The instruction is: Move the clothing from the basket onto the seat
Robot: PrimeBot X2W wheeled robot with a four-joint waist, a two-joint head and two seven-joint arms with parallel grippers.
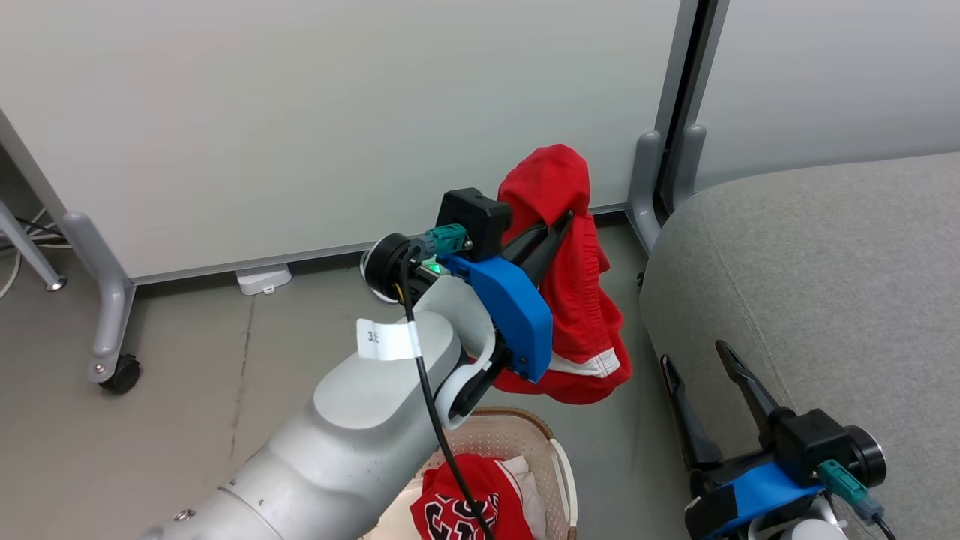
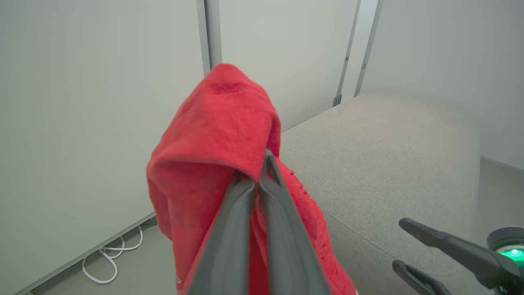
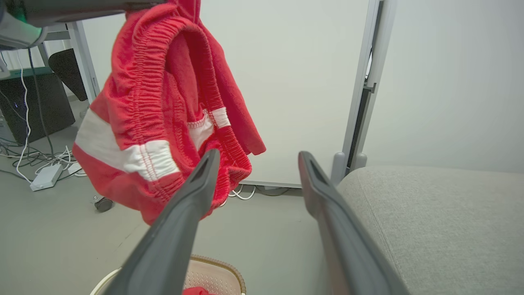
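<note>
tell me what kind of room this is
Likely an office or lab, staged with a sofa: white partition panels on castors, loose cables on a grey floor, beside the grey seat.

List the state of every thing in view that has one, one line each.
left gripper, shut on the red shorts, raised
red shorts, hanging from the left gripper, touching neither basket nor seat
lettered red garment, lying crumpled in the basket
basket, upright, one garment inside
right gripper, open, holding nothing
seat, shorts not yet on it
</note>
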